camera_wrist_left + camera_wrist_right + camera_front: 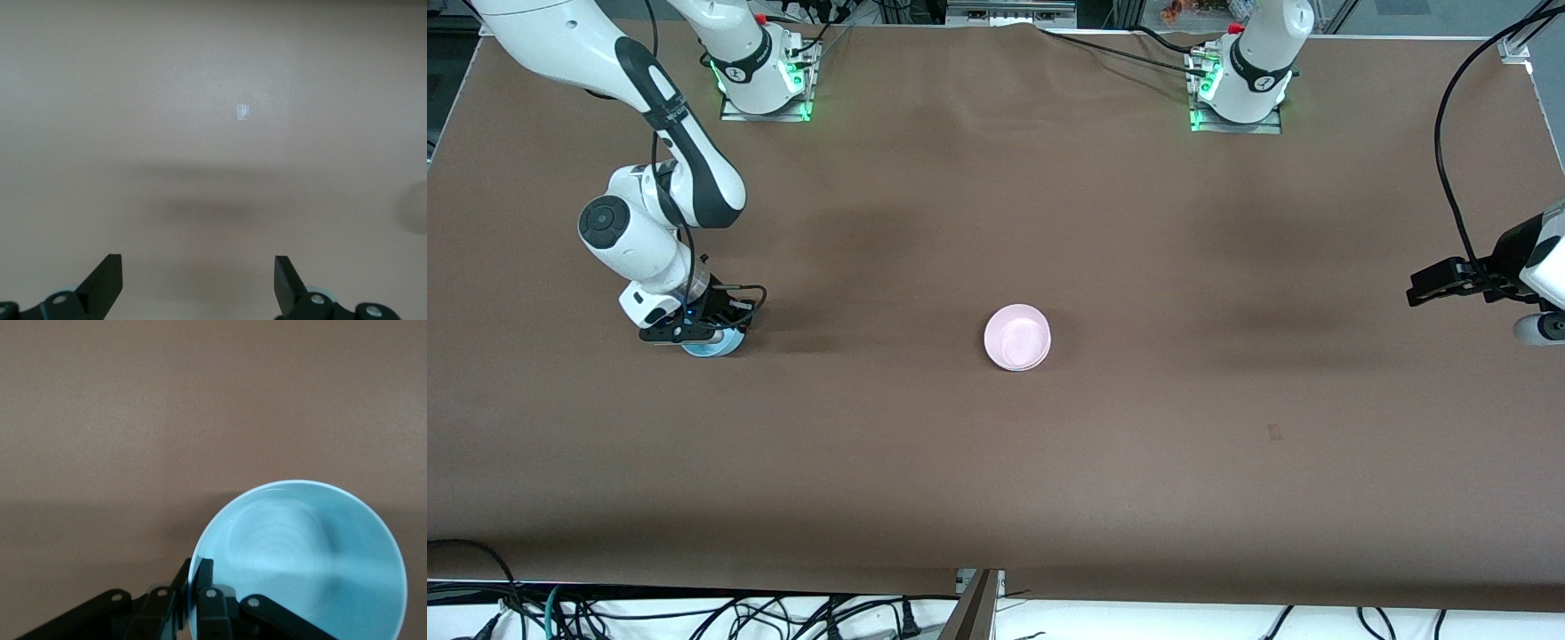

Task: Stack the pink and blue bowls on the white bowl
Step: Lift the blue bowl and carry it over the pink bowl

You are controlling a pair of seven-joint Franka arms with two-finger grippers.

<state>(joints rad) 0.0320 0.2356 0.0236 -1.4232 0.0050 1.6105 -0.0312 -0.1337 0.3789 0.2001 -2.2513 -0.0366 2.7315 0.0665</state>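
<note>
The light blue bowl [716,344] is at the right arm's end of the table. My right gripper [694,331] is shut on its rim, one finger inside and one outside, as the right wrist view shows the gripper [199,577] and bowl [300,553]. I cannot tell whether the bowl rests on the table or is just off it. The pink bowl [1016,336] sits upright at the table's middle. A pale rim [1024,366] peeks from under its nearer edge; the white bowl does not show on its own. My left gripper [1427,290] waits open and empty over the left arm's end of the table [198,267].
The brown table cover [996,462] is bare apart from a small tape mark [1274,432], which also shows in the left wrist view [243,112]. Cables hang at the table's nearer edge and at the left arm's end.
</note>
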